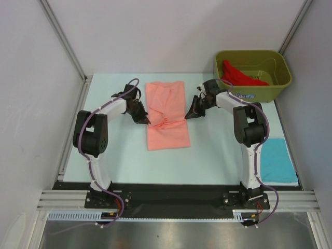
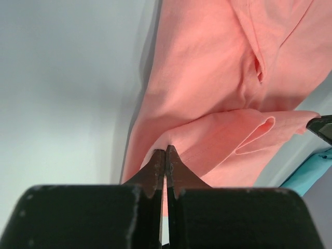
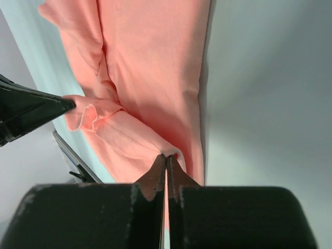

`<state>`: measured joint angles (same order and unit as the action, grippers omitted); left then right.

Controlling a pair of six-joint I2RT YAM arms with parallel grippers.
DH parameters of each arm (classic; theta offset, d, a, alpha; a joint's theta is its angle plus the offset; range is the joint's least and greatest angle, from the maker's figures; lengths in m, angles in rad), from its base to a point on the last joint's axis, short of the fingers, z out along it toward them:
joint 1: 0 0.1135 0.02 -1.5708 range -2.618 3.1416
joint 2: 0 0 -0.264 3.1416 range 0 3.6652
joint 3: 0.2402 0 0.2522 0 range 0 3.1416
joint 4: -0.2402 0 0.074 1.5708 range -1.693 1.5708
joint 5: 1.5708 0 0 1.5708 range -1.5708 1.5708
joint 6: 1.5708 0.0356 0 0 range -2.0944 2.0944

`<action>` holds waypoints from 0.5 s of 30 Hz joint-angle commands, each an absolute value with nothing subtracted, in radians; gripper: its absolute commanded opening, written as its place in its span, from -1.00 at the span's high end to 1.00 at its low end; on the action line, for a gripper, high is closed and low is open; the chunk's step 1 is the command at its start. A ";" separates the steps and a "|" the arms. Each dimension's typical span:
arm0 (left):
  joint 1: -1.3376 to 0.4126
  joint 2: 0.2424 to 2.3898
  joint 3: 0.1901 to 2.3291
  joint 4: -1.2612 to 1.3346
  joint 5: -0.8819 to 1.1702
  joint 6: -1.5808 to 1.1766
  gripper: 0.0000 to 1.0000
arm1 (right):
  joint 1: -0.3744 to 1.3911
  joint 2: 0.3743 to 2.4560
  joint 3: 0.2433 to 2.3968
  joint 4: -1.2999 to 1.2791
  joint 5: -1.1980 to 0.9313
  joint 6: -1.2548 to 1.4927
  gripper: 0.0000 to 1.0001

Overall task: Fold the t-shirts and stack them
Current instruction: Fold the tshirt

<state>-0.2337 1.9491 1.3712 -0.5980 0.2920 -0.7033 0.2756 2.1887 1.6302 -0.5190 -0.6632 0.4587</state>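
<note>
Mid-table (image 1: 119, 155): salmon-pink t-shirt (image 1: 166, 104) lies as a long strip running near to far. The left gripper (image 1: 147, 122) is clamped on its left edge and the right gripper (image 1: 187, 116) on its right edge, with the fabric bunched between them. The turquoise t-shirt (image 1: 277, 161) lies flat, near right. The red t-shirt (image 1: 241, 77) sits in the olive tub (image 1: 282, 78), far right.

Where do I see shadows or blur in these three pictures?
Top external: sharp, evenly lit, hardly any shadow on the table. Left wrist: a grey shadow runs along the left edge of the salmon-pink shirt. Right wrist: the same kind of shadow, along its right edge.
</note>
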 commanded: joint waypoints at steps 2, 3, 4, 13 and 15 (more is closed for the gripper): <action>-0.215 1.970 1.439 -0.607 0.293 -0.675 0.99 | 0.267 2.207 1.689 -0.522 -0.680 0.462 1.00; -0.215 1.977 1.451 -0.612 0.295 -0.673 0.99 | 0.267 2.217 1.698 -0.525 -0.680 0.462 1.00; -0.213 1.988 1.456 -0.615 0.295 -0.673 1.00 | 0.265 2.221 1.704 -0.528 -0.678 0.462 1.00; -0.212 2.005 1.494 -0.632 0.261 -0.654 0.40 | 0.242 2.273 1.799 -0.561 -0.673 0.453 0.73; -0.213 1.956 1.497 -0.632 0.204 -0.640 0.06 | 0.241 2.280 1.839 -0.631 -0.628 0.413 0.49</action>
